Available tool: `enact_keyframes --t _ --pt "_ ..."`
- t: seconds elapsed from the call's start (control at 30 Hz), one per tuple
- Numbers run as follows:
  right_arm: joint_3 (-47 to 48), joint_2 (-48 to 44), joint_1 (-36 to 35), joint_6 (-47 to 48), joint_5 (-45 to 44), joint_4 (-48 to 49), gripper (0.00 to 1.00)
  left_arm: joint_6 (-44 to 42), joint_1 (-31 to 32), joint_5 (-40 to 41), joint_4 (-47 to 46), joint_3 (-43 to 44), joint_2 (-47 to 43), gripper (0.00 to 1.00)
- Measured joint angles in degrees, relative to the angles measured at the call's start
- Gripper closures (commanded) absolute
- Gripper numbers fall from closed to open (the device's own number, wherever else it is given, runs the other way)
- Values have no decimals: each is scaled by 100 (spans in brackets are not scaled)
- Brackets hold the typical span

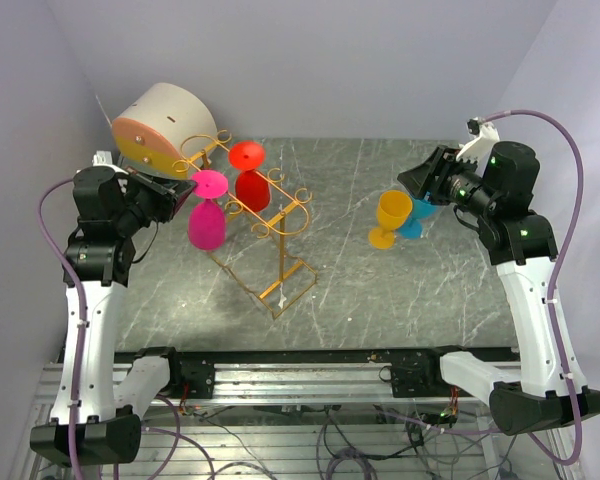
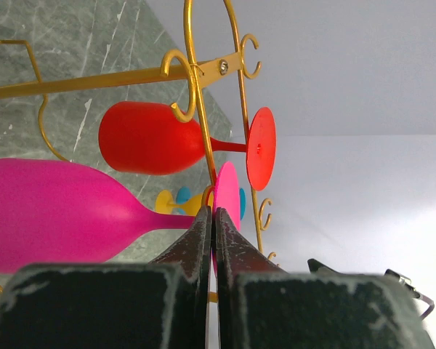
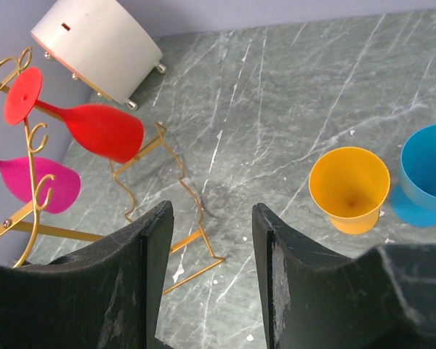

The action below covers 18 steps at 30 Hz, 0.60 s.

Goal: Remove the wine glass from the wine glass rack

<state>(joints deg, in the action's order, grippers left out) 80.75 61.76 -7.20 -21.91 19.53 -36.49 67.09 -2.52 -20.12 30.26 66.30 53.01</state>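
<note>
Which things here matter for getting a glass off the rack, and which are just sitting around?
Part of the job:
- wine glass rack
- pink wine glass and red wine glass, hanging on it
- left gripper, jaws closed on the edge of the pink glass's base

Lying about:
- yellow glass and blue glass on the table
- cream drum
- right gripper, jaws open, holding nothing
</note>
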Motion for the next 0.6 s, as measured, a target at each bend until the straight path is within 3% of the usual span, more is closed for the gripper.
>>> enact_keyframes --t 0.6 --pt "-57 -2 0 0 0 24 53 -42 -2 391 267 -4 -358 93"
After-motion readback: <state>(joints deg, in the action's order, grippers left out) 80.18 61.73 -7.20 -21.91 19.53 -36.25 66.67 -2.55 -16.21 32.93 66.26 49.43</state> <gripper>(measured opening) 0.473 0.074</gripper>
